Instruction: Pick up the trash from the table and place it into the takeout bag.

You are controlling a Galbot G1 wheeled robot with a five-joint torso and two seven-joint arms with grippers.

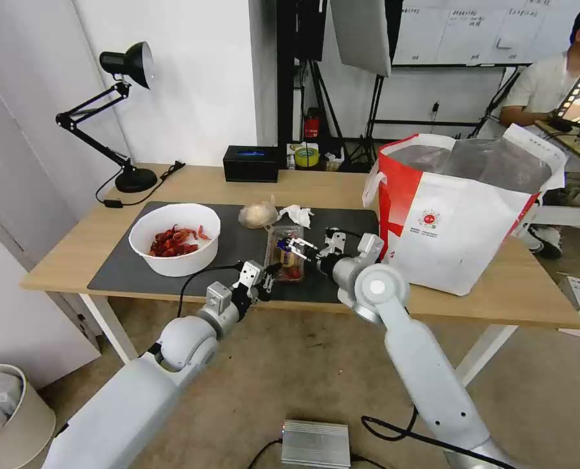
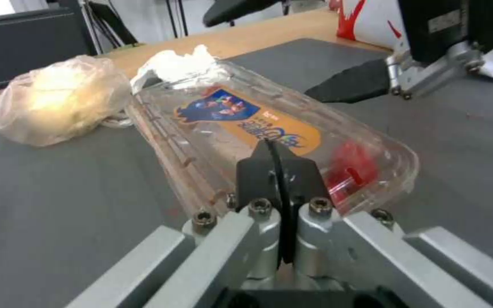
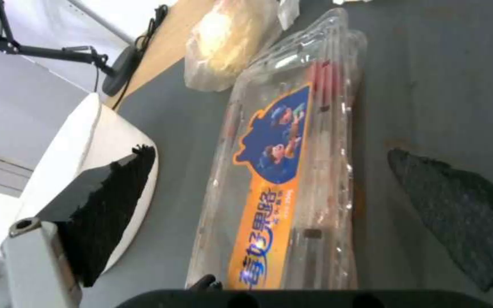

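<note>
Two grippers are converging on your clamshell tray [image 1: 285, 255], lying on the mat [image 1: 120, 264]: right gripper [image 3: 269, 201] is straddling it with fingers spread wide, holding nothing; left gripper [image 2: 280, 171] is sitting pinched together, empty, at its near end. Thin plastic is likely buckling or skidding if you squeeze off-centre.
</note>
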